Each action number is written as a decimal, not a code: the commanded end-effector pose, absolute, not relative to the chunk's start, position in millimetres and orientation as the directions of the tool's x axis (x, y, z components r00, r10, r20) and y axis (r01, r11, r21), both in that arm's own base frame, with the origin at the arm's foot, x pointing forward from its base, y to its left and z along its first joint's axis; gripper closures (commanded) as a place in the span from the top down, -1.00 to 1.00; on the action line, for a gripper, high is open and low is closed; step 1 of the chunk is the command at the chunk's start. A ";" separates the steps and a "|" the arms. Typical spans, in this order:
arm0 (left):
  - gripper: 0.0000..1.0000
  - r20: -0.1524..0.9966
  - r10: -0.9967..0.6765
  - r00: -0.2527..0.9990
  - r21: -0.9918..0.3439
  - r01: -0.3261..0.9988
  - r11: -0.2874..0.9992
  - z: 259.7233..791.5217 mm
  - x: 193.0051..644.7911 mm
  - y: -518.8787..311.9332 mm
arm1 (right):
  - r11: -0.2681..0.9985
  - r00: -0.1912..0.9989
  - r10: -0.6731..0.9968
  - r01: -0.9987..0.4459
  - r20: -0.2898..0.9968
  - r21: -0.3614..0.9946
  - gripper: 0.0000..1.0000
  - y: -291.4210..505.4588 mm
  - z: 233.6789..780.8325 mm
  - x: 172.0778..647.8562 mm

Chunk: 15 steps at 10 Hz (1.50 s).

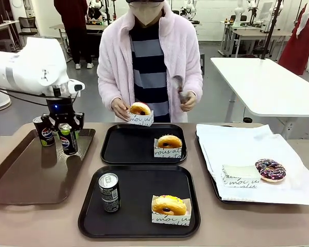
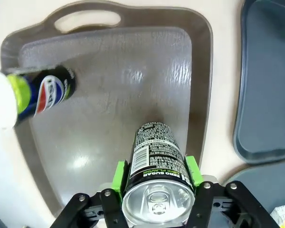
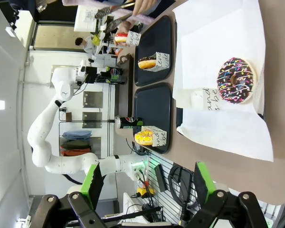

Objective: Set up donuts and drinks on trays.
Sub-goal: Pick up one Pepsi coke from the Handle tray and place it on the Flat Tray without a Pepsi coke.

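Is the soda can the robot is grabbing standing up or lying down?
Standing up. The Pepsi can is vertical, silver top upward, between the left gripper's green pads over the brown tray.

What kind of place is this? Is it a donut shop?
Likely a robot lab, not a shop: the robot's left gripper grips a drink can, and a white work table stands behind the person.

front view across table [image 1: 41, 226], left wrist close over brown tray [image 2: 133, 95], right wrist sideways, sharing black trays [image 3: 156, 38]
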State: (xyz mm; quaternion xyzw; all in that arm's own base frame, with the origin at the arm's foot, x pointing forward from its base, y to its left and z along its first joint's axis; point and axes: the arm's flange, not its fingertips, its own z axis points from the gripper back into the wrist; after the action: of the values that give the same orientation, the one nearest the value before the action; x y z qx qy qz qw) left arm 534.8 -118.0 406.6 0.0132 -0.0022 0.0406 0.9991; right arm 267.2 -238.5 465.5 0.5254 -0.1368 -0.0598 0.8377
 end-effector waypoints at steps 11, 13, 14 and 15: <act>0.16 0.052 0.091 0.994 0.025 -0.093 0.995 539.2 471.0 -111.3 | 0.427 0.953 -0.241 -0.064 0.182 0.902 1.00 -239.0 465.3 268.2; 0.16 0.067 0.065 0.996 0.023 -0.067 0.998 542.1 477.8 -131.7 | 0.427 0.953 -0.241 -0.064 0.182 0.902 1.00 -239.0 465.3 268.2; 0.16 0.074 0.057 0.996 0.011 -0.058 0.998 541.9 476.1 -142.3 | 0.427 0.953 -0.241 -0.064 0.182 0.902 1.00 -239.0 465.3 268.2; 0.16 0.076 0.045 0.996 -0.001 -0.045 0.999 539.3 477.3 -160.2 | 0.427 0.953 -0.241 -0.064 0.182 0.902 1.00 -239.0 465.3 268.2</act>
State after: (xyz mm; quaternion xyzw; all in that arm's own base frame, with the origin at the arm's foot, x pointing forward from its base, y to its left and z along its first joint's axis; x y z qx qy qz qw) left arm 472.8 -145.6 537.1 0.0136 -0.0308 0.0184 0.9993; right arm 267.3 -238.3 465.3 0.5254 -0.1364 -0.0598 0.8377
